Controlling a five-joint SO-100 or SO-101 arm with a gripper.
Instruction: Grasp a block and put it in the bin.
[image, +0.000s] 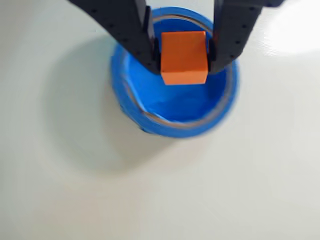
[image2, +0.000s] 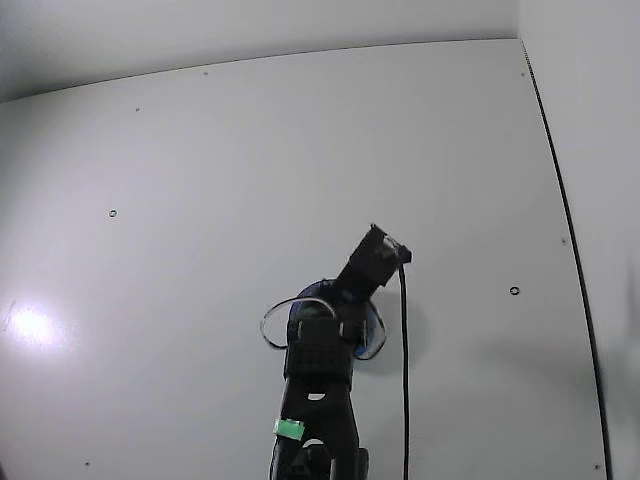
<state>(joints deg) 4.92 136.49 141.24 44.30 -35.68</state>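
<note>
Jaws clamp the block (image: 184, 57) by its left and right faces, holding it clear above the bin's (image: 150, 122) open hollow in the wrist view, probably so that release drops it inside, not onto the worktop (image: 60, 190).

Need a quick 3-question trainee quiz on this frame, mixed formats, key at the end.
1. True or false: in the wrist view the gripper is shut on the orange block.
2. In the wrist view, the block is seen against: A) bare table, B) the blue bin, C) the arm's cable.
3. Fill in: in the fixed view, the bin is mostly hidden by the ____.

Key: 1 true; 2 B; 3 arm.
</note>
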